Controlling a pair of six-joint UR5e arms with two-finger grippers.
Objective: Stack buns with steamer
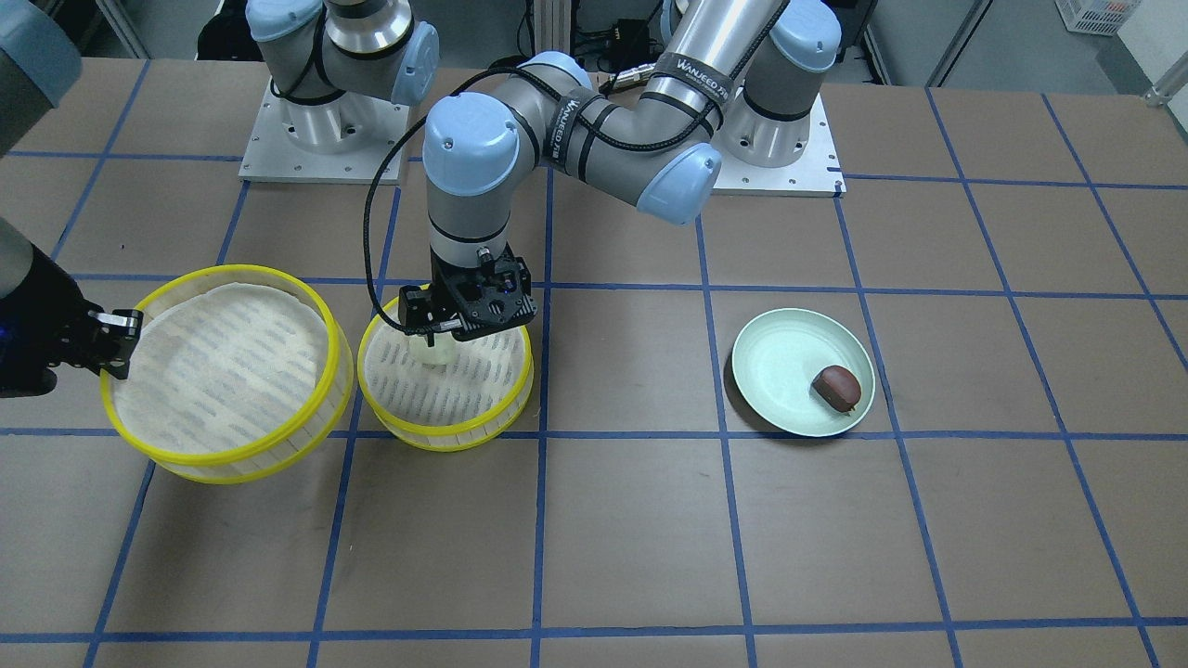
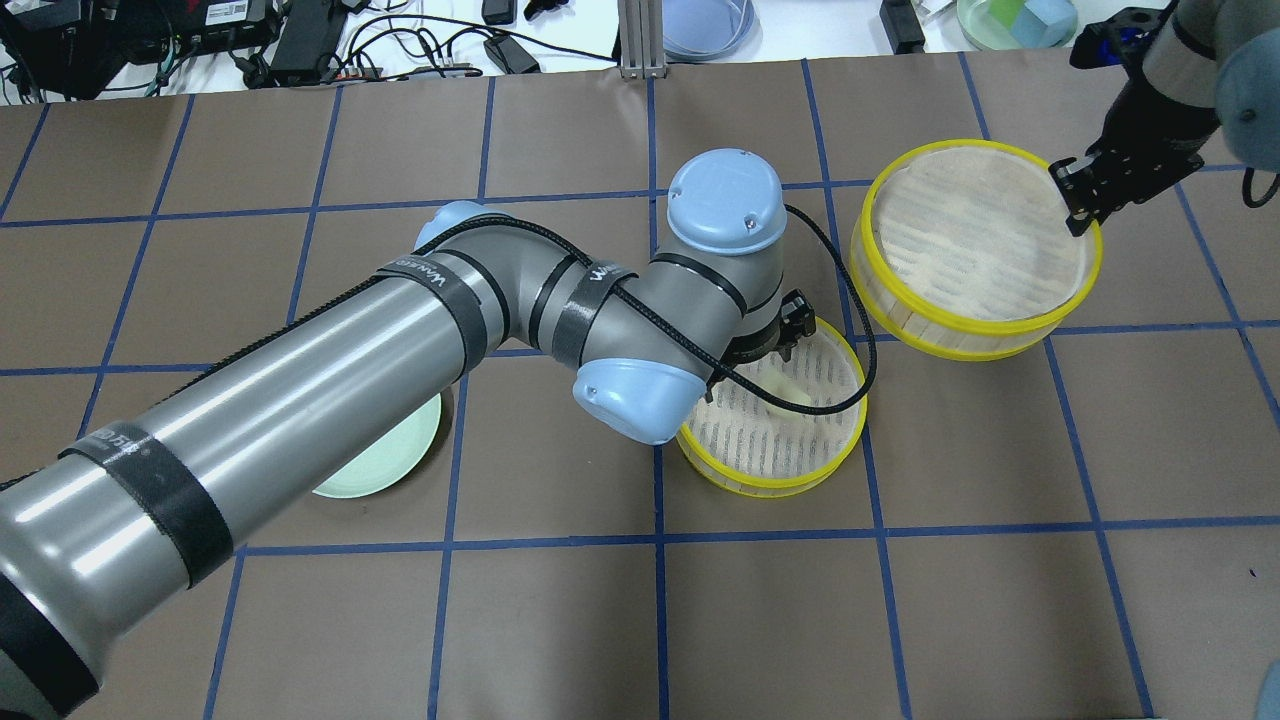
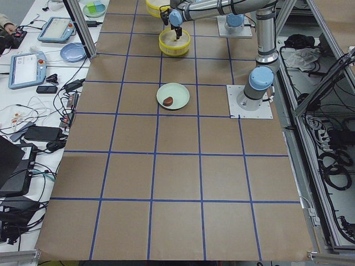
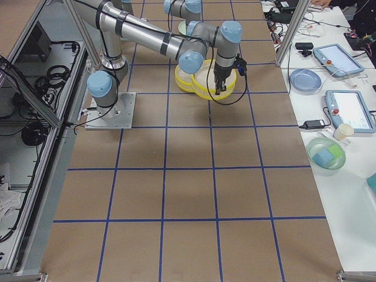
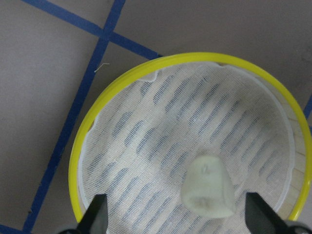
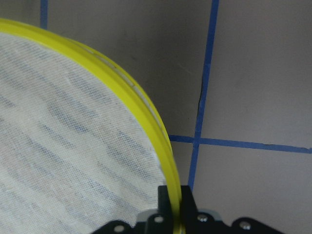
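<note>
The cream-yellow bun (image 5: 209, 187) lies on the cloth inside the small yellow-rimmed steamer basket (image 1: 445, 429). My left gripper (image 1: 436, 345) hangs just over it, open, with a finger on each side of the bun and clear of it. The dark reddish-brown bun (image 1: 837, 387) sits on the mint-green plate (image 1: 775, 348). My right gripper (image 2: 1078, 200) is shut on the yellow rim of the larger steamer basket (image 2: 960, 338), which looks tilted. The right wrist view shows that rim (image 6: 146, 117) running between the fingers.
The larger steamer basket is held up in the air beside the small one. In the overhead view my left arm covers most of the plate (image 2: 385, 465). Tablets, bowls and cables lie on the side bench (image 3: 33, 66) beyond the table's edge.
</note>
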